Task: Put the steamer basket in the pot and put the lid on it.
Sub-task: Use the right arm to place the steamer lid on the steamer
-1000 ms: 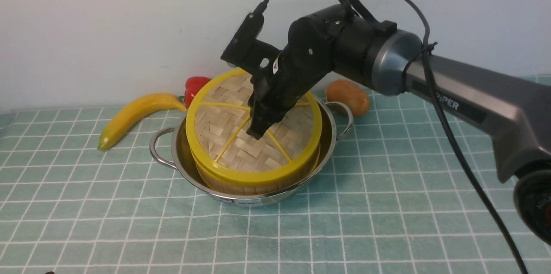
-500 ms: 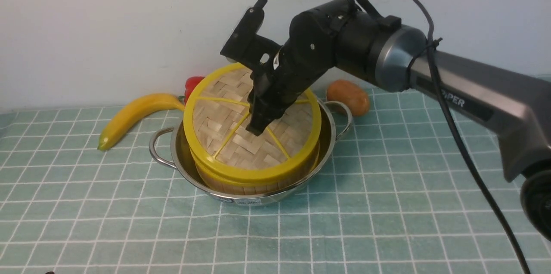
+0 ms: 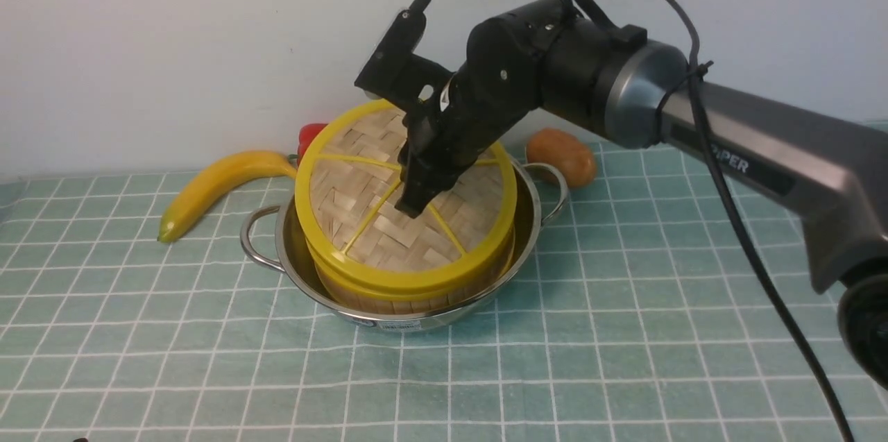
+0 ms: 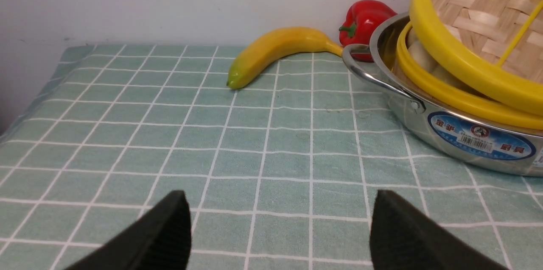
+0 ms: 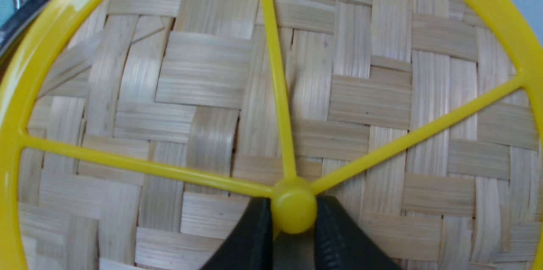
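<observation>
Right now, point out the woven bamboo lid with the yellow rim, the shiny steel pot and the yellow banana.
woven bamboo lid [image 3: 388, 248]: front view, woven top near the front rim.
shiny steel pot [image 4: 479, 138]: left wrist view, blue side label.
yellow banana [image 3: 215, 182]: front view, mid-body.

I count one pot [image 3: 291, 258], one steamer basket [image 3: 416, 296] and one lid [image 3: 361, 220]. Around them I see one banana [image 3: 215, 185], one red pepper [image 3: 312, 137] and one potato [image 3: 562, 154]. Two end effectors show: the right end effector [image 5: 292, 227] and the left end effector [image 4: 280, 232]. One table [image 3: 624, 331].
</observation>
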